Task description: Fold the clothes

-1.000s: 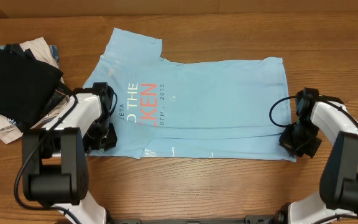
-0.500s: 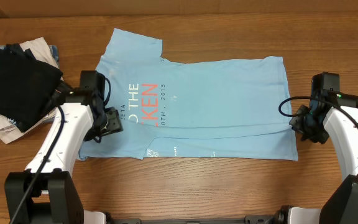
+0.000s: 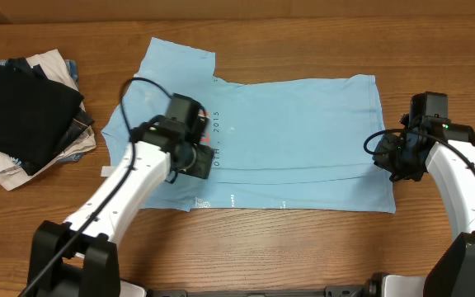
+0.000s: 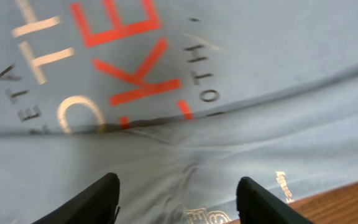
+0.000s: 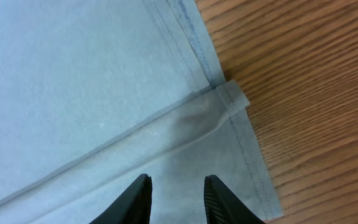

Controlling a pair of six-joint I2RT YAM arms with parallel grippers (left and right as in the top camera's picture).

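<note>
The sky-blue T-shirt (image 3: 303, 124) lies flat across the middle of the counter (image 3: 303, 256), shoulders toward the left arm and hem toward the right, one sleeve spread out at the far side. Its near long edge is already turned over onto the body as a folded strip (image 3: 303, 194) (the crease runs the length of the shirt). That lengthwise fold looks done, and the step in hand seems to be the reach for the next grasp.

The left pincer (image 4: 178, 190) hovers low over the printed lettering (image 4: 126, 68), fingers spread wide with nothing between them. The right pincer (image 5: 178, 185) hangs over the hem end, near the corner of the strip (image 5: 229, 99), fingers a little apart and empty. Whether its tips touch the cloth is hard to tell from the wrist view.

Next, each pincer probably needs to settle on an edge and pinch cleanly through the layers, so the strip does not slide open on the lift. The pile of other garments (image 3: 23, 107) sits close beside the shirt at the left.
</note>
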